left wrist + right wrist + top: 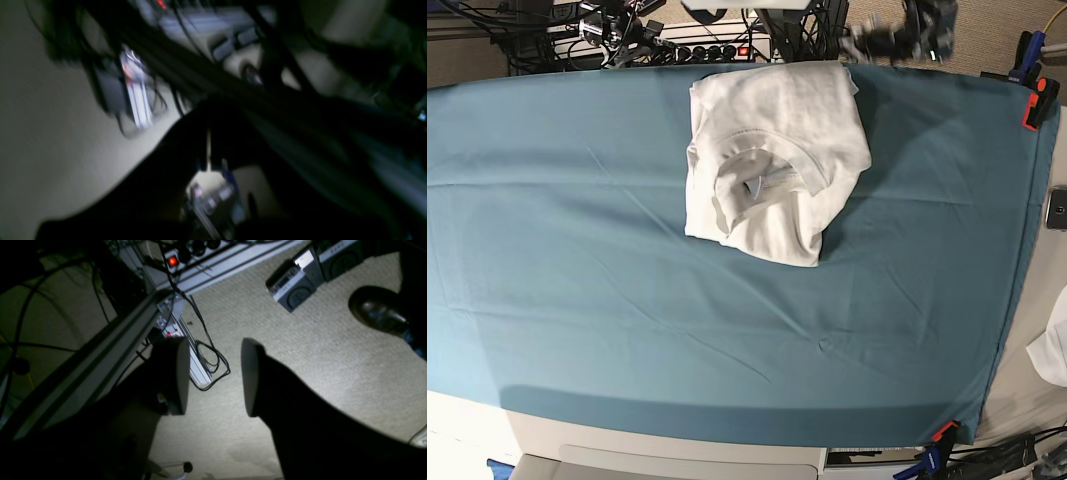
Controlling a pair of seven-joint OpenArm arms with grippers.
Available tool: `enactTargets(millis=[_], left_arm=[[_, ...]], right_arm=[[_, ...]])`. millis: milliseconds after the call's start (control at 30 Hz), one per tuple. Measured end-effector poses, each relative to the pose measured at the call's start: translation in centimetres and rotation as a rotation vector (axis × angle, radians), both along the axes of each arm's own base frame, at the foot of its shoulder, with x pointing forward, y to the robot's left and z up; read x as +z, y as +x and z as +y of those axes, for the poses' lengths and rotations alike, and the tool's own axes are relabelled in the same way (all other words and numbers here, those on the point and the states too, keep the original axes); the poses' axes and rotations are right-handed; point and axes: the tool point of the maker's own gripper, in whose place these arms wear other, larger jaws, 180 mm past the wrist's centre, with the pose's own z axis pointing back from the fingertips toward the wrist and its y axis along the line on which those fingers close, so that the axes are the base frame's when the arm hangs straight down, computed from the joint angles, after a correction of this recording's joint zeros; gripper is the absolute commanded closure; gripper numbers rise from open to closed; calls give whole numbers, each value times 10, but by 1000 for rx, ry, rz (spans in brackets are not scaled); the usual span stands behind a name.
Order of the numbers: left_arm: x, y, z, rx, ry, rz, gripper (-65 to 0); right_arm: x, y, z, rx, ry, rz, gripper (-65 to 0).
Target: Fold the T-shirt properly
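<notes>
Teal cloth sheet [577, 250] — T-shirt [772, 160] folded, collar up. Left gripper [897, 38] closed empty, right gripper [213, 376] gaping — we would square edges.

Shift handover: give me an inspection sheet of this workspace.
Surface: teal cloth sheet, lightly creased, clamped at its corners.
Job's things: T-shirt folded into a compact bundle, collar up.
Clutter: white fabric scrap off the sheet's edge.
Grippers: right tool open, empty, above the floor; left tool blurred, shut.
Cables: tangle behind the table; loop on the floor.
Surroundings: carpet, a shoe.
</notes>
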Motion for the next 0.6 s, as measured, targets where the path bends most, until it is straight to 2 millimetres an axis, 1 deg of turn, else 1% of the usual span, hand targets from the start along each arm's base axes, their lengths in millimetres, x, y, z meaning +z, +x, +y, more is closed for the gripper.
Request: enactTargets(millis=[33, 67, 100, 167, 200, 233, 300, 333, 400, 467, 567, 600], left_arm=[[-2, -12, 3, -30, 11, 25, 0], [-7, -13, 13, -42, 60, 27, 0], [-13, -5, 29, -29, 135, 8, 0], [-22, 18, 60, -23, 292, -52, 0], [-26, 26, 71, -17, 362, -75, 0], [-29, 29, 76, -10, 407, -91, 0], [-37, 13, 78, -31, 451, -61, 0], [-40, -1, 76, -61, 467, -39, 0], [-45, -21, 75, -127, 495, -12, 0], [-47, -23, 73, -201, 517, -37, 0], [-50, -12, 68, -282, 564, -94, 0], [-50, -11, 64, -306, 573, -101, 0]], right_arm=[[0, -1, -2, 19, -9, 7, -257], [0, -2, -4, 21, -17, 11, -257], [0, -2, -3, 21, -12, 9, -257], [0, -1, -1, 22, -9, 8, -257], [0, 0, -2, 22, -11, 3, -257], [0, 1, -3, 25, -19, -5, -255], [0, 0, -10, 46, -62, 0, -222], [0, 0, -15, 49, -83, 1, -196], [1, 0, -19, 67, -108, 3, -147], [1, 0, -19, 66, -108, 3, -100], [1, -1, -19, 90, -115, 10, -27], [1, -1, -20, 94, -117, 11, -10]])
